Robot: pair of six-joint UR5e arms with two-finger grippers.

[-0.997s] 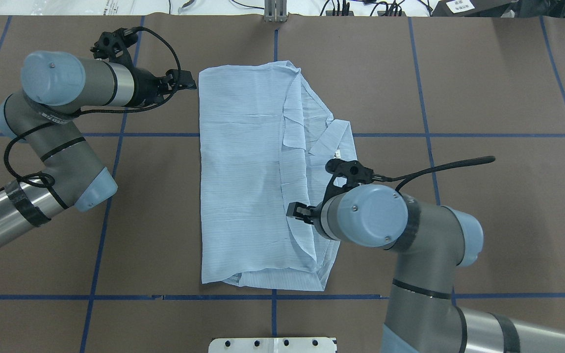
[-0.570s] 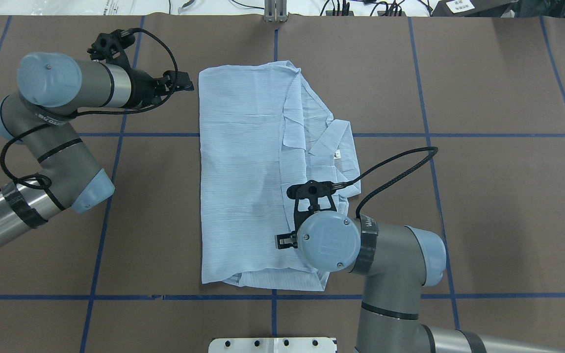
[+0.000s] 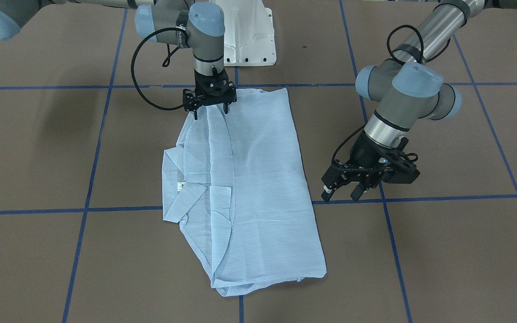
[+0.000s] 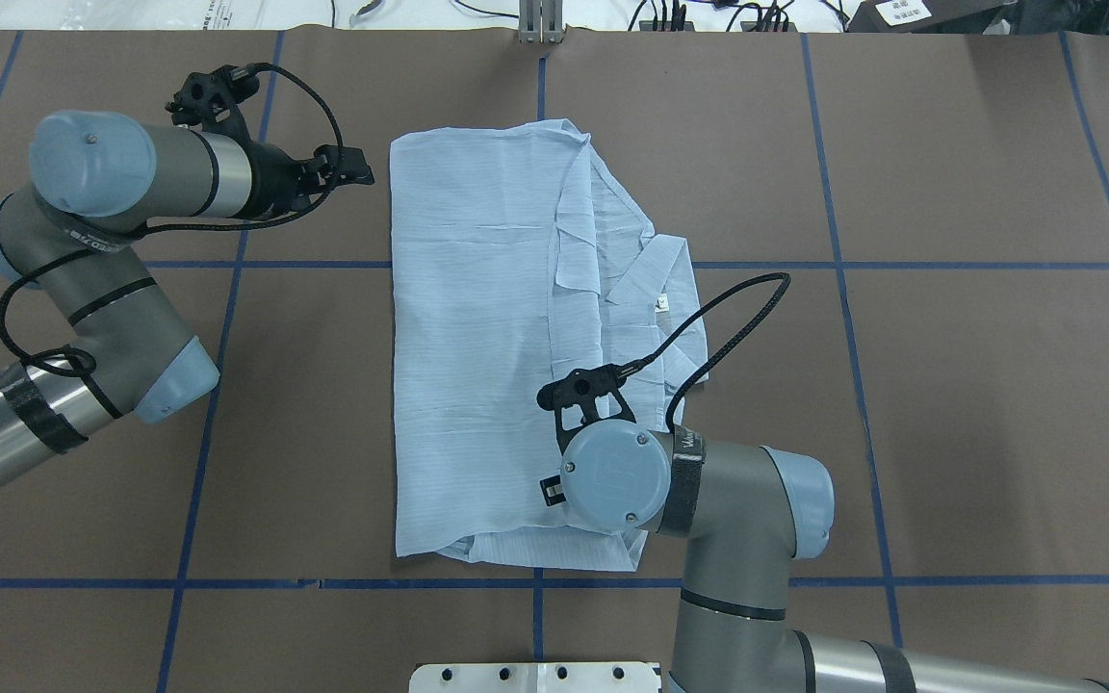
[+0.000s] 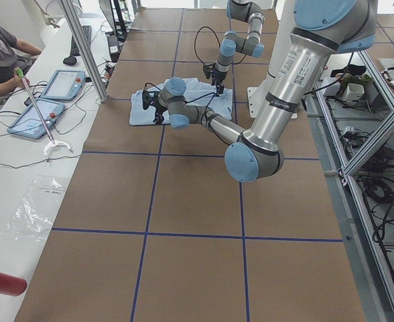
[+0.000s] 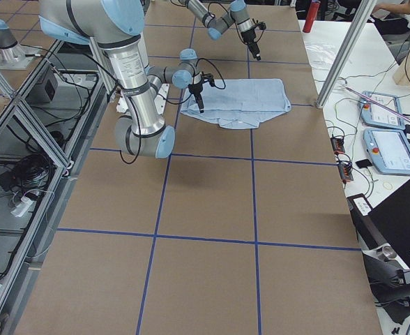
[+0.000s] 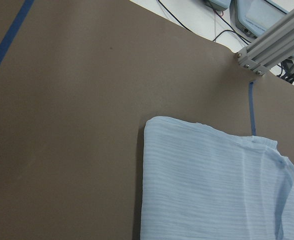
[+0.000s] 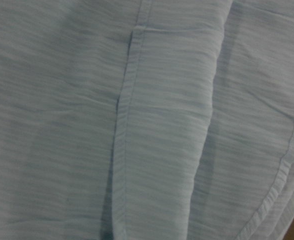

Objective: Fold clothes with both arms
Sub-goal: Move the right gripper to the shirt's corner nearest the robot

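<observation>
Right end effector (image 3: 210,109) moved down; shirt (image 3: 263,179) lies directly beneath.

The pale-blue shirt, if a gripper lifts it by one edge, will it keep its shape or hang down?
Probably it hangs limp: the pale-blue shirt lies in thin, soft folds with small wrinkles. It seems light, since the fabric looks thin in the right wrist view. A push would likely bunch its loose layers rather than slide it whole.

Left arm (image 4: 107,289), right arm (image 4: 742,491): silver-grey tubes wearing light-blue joint caps, small screws, black tape bands; black cables (image 4: 781,277) trailing alongside.
</observation>
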